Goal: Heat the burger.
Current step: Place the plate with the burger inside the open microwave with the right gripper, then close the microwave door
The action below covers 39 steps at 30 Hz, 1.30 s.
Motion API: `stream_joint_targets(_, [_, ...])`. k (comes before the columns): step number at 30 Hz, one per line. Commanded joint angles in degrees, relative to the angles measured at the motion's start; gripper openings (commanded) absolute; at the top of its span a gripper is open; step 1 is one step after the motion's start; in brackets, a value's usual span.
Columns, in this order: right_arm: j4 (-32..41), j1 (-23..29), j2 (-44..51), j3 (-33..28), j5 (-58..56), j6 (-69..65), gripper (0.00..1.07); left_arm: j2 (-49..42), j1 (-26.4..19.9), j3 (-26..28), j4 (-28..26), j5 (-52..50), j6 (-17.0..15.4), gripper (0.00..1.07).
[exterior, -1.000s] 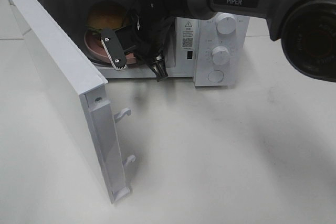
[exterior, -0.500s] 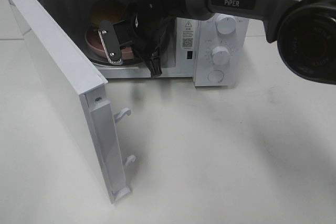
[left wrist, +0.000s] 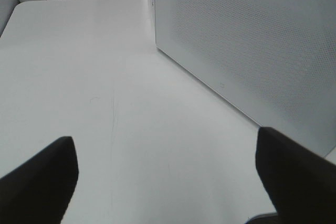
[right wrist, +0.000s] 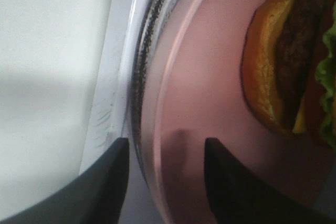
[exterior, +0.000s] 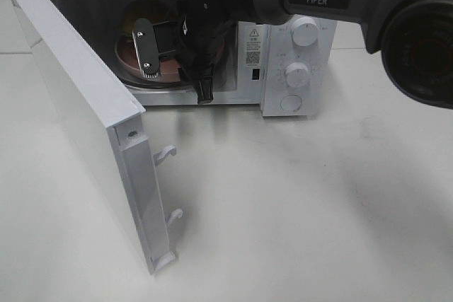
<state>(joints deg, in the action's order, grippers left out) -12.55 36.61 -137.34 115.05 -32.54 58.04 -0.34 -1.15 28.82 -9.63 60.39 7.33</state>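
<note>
The burger (exterior: pixel 146 15) sits on a pink plate (exterior: pixel 127 61) inside the open microwave (exterior: pixel 297 40). In the right wrist view the burger (right wrist: pixel 294 66) shows its bun, dark patty and lettuce frill, lying on the pink plate (right wrist: pixel 210 77). My right gripper (exterior: pixel 152 58) reaches into the cavity just in front of the burger. Its fingers stand apart in the right wrist view (right wrist: pixel 164 145), over the plate's rim, holding nothing. My left gripper (left wrist: pixel 164 137) is wide open and empty over the table, out of the high view.
The microwave door (exterior: pixel 78 97) hangs open to the left, with two latch hooks (exterior: pixel 167 151) on its edge. Its perforated outer face (left wrist: pixel 252 51) is close to my left gripper. The plate rests on a glass turntable (right wrist: pixel 144 77). The control knobs (exterior: pixel 298 74) are on the microwave's right.
My right gripper has turned, its visible finger going from slanted to upright, and has moved a little deeper into the cavity. The plate and burger now lie further in.
</note>
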Motion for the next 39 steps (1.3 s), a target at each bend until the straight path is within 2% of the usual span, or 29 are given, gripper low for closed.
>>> stream_joint_targets(1, [1.66,-0.23,1.83,-2.35,1.95,-0.46,0.51,-1.09,-0.06,-0.17,-0.29,-0.8,0.0,0.84])
stream_joint_targets(7, [2.64,-0.23,5.9,-9.97,7.91,-2.18,0.69,-1.09,-0.06,-0.17,-0.29,-0.8,0.0,0.84])
stream_joint_targets(12, [2.41,-0.23,9.28,-15.47,10.83,-4.47,0.76,-1.09,-0.06,-0.17,-0.29,-0.8,0.0,0.84])
stream_joint_targets(13, [2.41,-0.23,9.28,-15.47,10.83,-4.47,0.76,-1.09,-0.06,-0.17,-0.29,-0.8,0.0,0.84])
stream_joint_targets(14, [2.41,-0.23,11.0,-18.45,12.49,-4.93,0.76,-1.09,-0.06,-0.17,-0.29,-0.8,0.0,0.84])
stream_joint_targets(16, [2.41,-0.23,11.69,-19.6,13.18,-4.93,0.76,-1.09,-0.06,-0.17,-0.29,-0.8,0.0,0.84])
stream_joint_targets(20, [2.41,-0.29,15.87,-26.18,15.01,-4.93,0.76,-1.09,-0.06,-0.17,-0.29,-0.8,0.0,0.84])
stream_joint_targets(27, [2.35,-0.4,20.68,-33.12,16.04,-5.16,0.76,-1.09,-0.06,-0.17,-0.29,-0.8,0.0,0.84])
stream_joint_targets(29, [2.18,-0.4,24.01,-37.64,17.48,-5.16,0.76,-1.09,-0.06,-0.17,-0.29,-0.8,0.0,0.84])
stream_joint_targets(32, [2.18,-0.4,24.92,-38.9,17.88,-5.16,0.76,-1.09,-0.06,-0.17,-0.29,-0.8,0.0,0.84])
stream_joint_targets(34, [1.95,-0.4,28.48,-43.43,18.91,-5.16,0.76,-1.09,-0.06,-0.17,-0.29,-0.8,0.0,0.84])
stream_joint_targets(39, [1.95,-0.4,31.91,-47.61,18.85,-5.33,0.76,-1.09,-0.06,-0.17,-0.29,-0.8,0.0,0.84])
